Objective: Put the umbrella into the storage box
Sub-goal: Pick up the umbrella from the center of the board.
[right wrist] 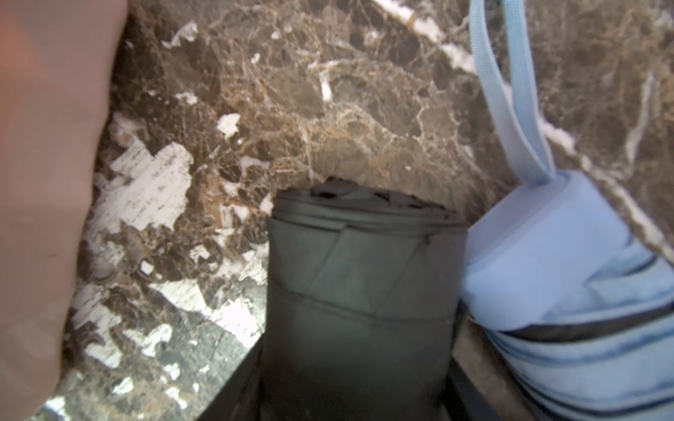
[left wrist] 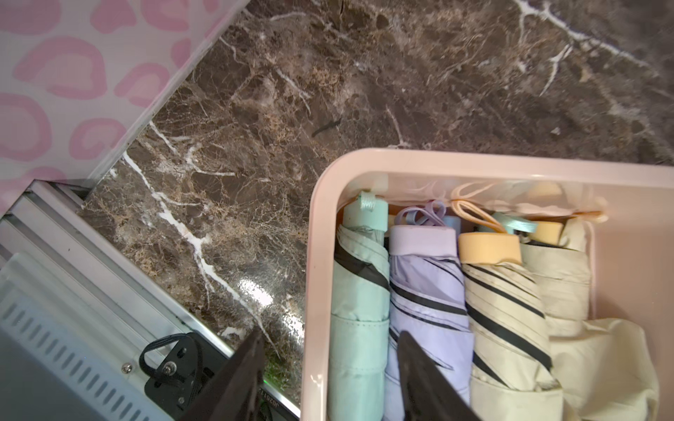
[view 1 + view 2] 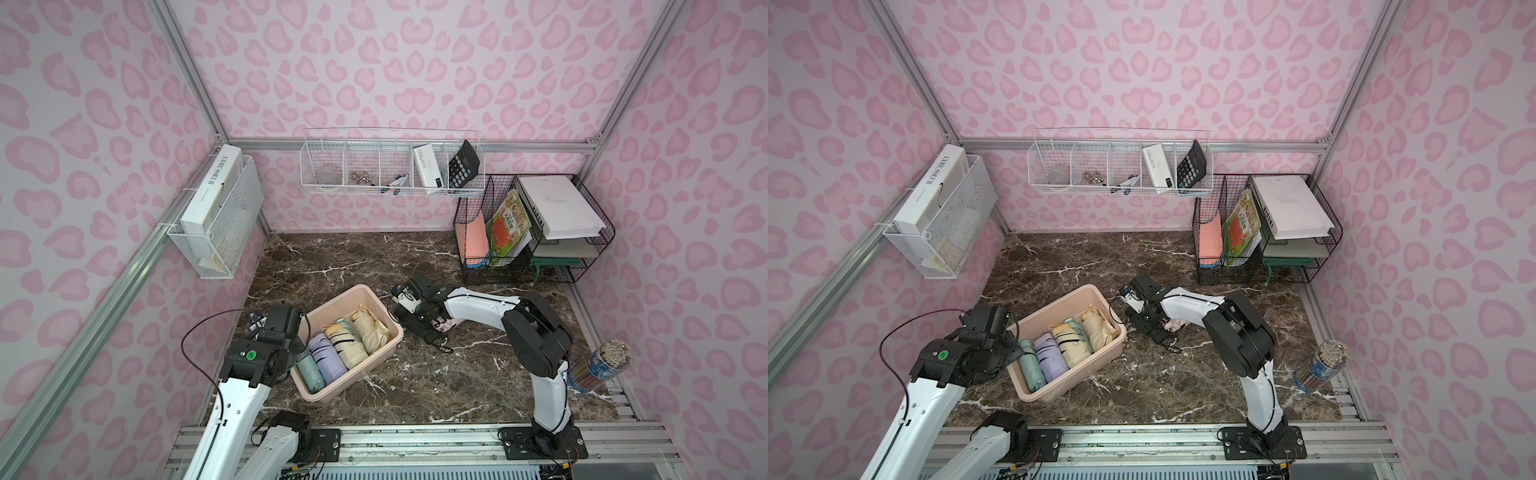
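brown marbled tabletop (image 3: pixel 415 374) fills a booth with pink spotted walls, and the step in hand looks like the pick-up of one more umbrella. the right gripper (image 1: pixel 355 361) lies low over the table with a dark umbrella (image 1: pixel 364 273) between its jaws, which sit close against both of its sides, so i judge it gripped and seemingly not yet lifted. right beside one finger lies a pale blue umbrella (image 1: pixel 565 277), its wrist loop trailing ahead of the tips. the storage box (image 3: pixel 338 305) stands just off the other finger, near the dark roll but apart from it. the left gripper (image 2: pixel 337 364) hangs over a corner of the box with its jaws apart and nothing held. one finger is outside the wall, the other is over a lilac umbrella (image 2: pixel 426 284), and a mint umbrella (image 2: pixel 359 291) lies under the gap. farther from that gripper lie a cream striped umbrella (image 2: pixel 503 302) and a plain cream umbrella (image 2: pixel 561 284) with a teal-green one between them, so at least five sit side by side in the box. the next move probably calls for a lift that clears the rolled rim, a short carry sideways, and a turn to line the dark roll up with the others. room looks tight, so it may have to rest on top, and the left arm should draw clear.
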